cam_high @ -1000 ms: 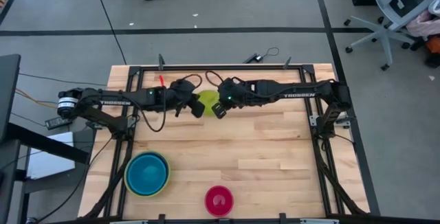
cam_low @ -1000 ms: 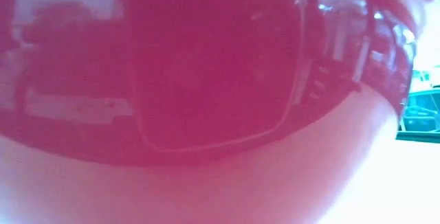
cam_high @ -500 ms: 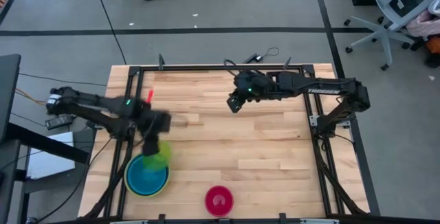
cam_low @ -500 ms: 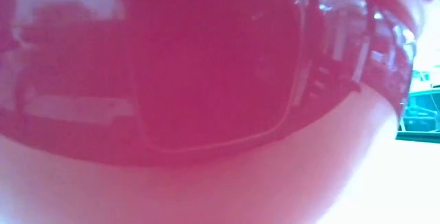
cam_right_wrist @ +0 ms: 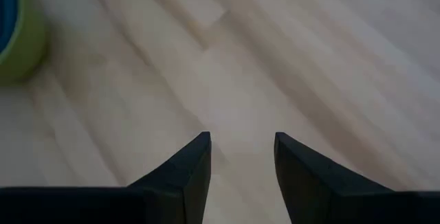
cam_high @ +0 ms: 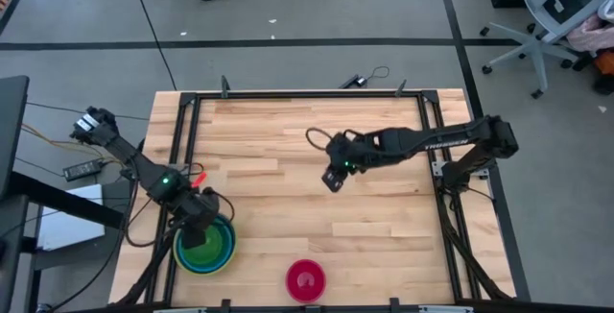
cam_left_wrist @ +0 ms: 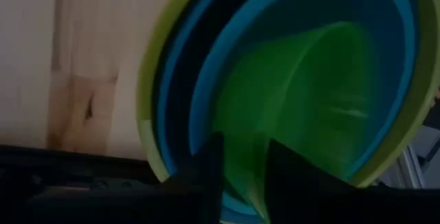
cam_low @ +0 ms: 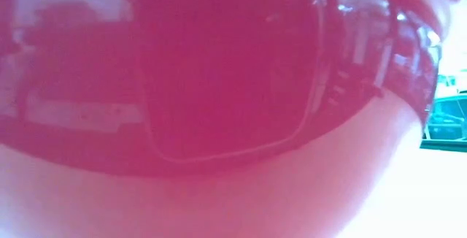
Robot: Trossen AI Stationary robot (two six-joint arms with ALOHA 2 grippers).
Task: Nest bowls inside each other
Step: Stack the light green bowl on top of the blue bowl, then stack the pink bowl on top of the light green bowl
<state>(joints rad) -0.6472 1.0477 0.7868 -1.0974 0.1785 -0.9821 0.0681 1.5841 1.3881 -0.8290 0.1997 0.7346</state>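
Observation:
A stack of bowls stands near the table's near left corner: a large lime-green bowl (cam_high: 233,249) with blue bowls (cam_high: 223,235) nested inside it. The small green bowl (cam_high: 200,252) lies inside the blue ones (cam_left_wrist: 206,80). My left gripper (cam_left_wrist: 245,152) points down over the stack's far rim, fingers parted, with the green bowl's wall (cam_left_wrist: 256,183) between them. My right gripper (cam_high: 332,180) hangs open over the bare table middle (cam_right_wrist: 242,138). The small magenta-pink bowl (cam_high: 305,279) rests upright at the near edge and fills the low view (cam_low: 219,85). My left gripper comes from above with the small green bowl's wall (cam_left_wrist: 256,183) standing in the gap between its parted fingers (cam_left_wrist: 206,165). Whether either finger touches the wall, I cannot tell. The green bowl sits down inside the blue bowls, blurred.
A black metal frame (cam_high: 288,95) borders the table. The wood between the stack and my right gripper is bare (cam_high: 278,207). The stack's lime-green rim shows far off in the right wrist view (cam_right_wrist: 17,42). Cables lie beyond the far edge.
My left gripper has swung from the far middle of the table to the near left with the small green bowl and tipped to point down over the stack. The green bowl now lies inside the blue bowls. My right gripper has drawn away from that bowl toward the near edge.

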